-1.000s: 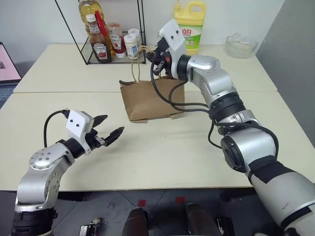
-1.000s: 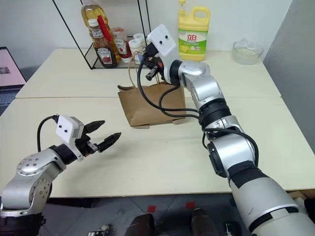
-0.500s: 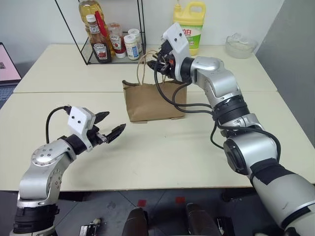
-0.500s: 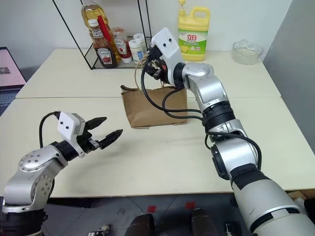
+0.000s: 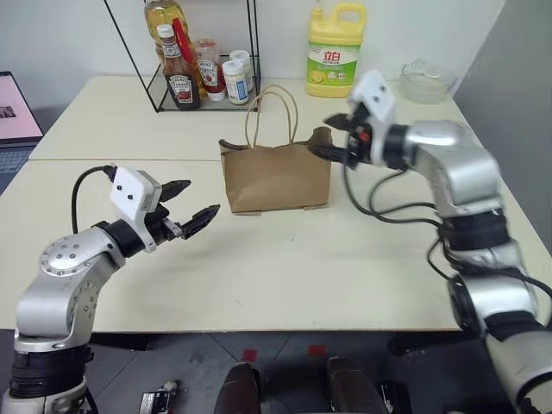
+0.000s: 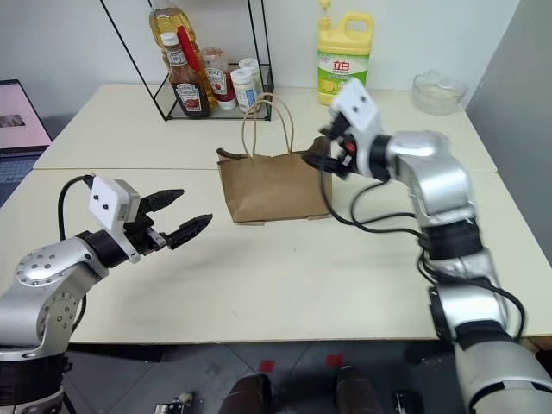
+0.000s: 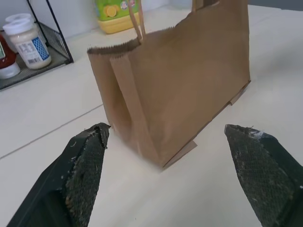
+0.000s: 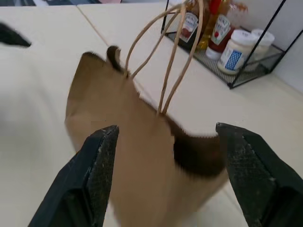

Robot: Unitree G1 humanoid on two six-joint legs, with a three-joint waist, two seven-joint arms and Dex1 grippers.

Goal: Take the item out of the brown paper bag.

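Still early: the item remains unseen in the brown paper bag (image 5: 276,177)
Both grippers, left (image 5: 191,216) and right (image 5: 326,138), hold empty, spread fingers beside the upright bag on the worktop (image 5: 285,267)

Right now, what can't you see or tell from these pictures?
- The item: hidden by the walls of the brown paper bag in both eye views.
- Inside of the bag: the right wrist view is motion-blurred at the mouth, just a dark patch.
- Fine print on the rack bottles: too small to read.
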